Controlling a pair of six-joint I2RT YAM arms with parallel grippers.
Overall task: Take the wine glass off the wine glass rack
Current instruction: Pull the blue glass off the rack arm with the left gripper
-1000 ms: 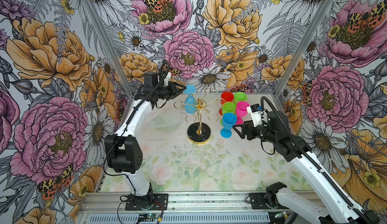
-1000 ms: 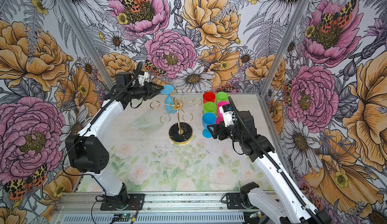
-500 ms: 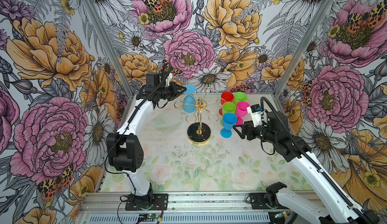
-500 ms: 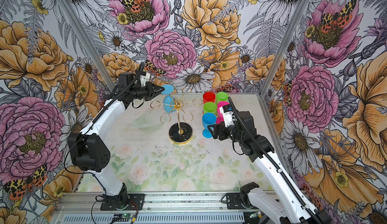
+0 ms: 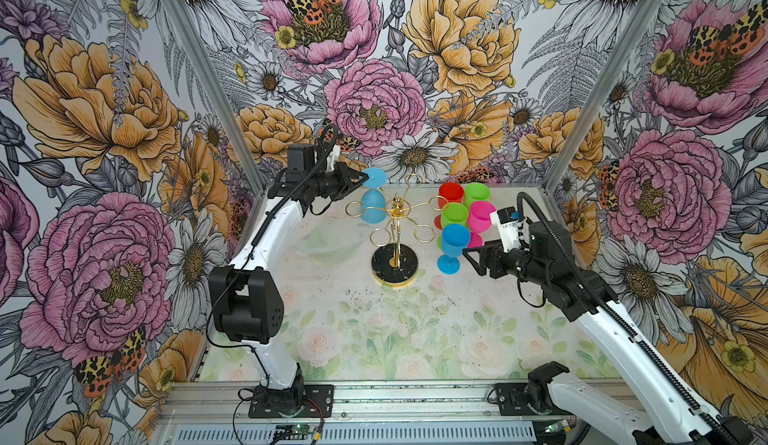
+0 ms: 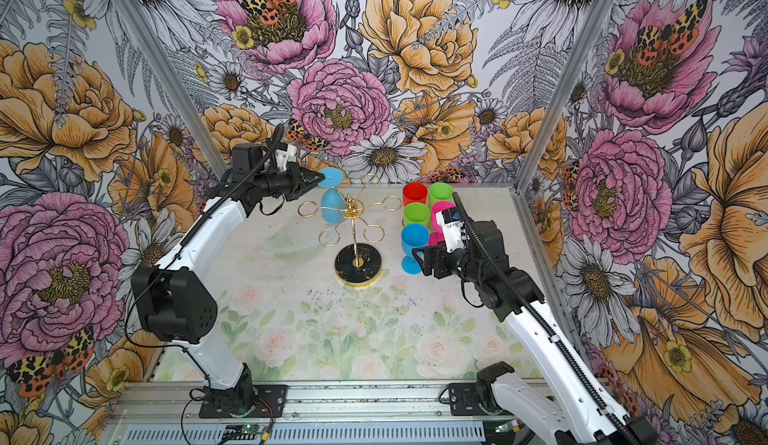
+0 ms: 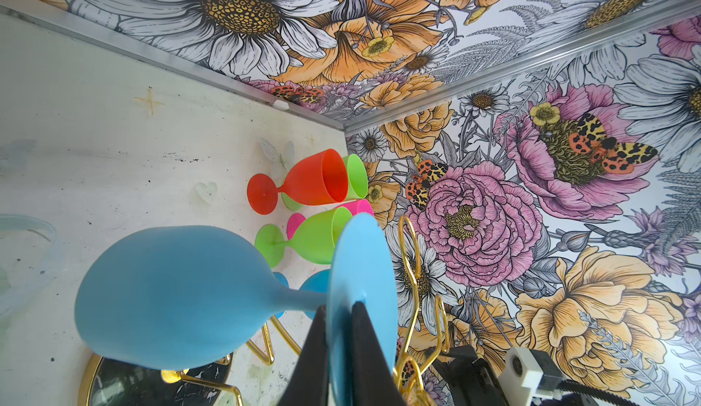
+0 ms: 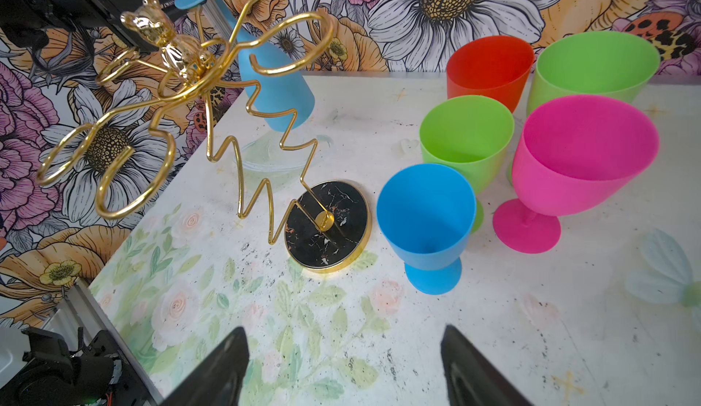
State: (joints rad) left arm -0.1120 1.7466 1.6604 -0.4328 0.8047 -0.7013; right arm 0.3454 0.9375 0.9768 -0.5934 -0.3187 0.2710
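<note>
I've got the left gripper (image 7: 341, 309) clamped on the matte pale-blue wine glass (image 7: 174, 294), foot-up at the gold wire rack (image 5: 384, 270). The right gripper (image 8: 343, 332) gapes.

rack base (image 7: 121, 385) cut off at the wrist view's edge, standing blue glass (image 7: 318, 279) mostly hidden behind the hanging blue glass (image 7: 178, 294), pink glass (image 7: 356, 207) barely peeking past a green glass (image 7: 315, 239), right gripper (image 8: 343, 330) clipped at the edge too

I am scanning all four views and I am finding no text, label, brand, number or sign that I can read on anything here.
</note>
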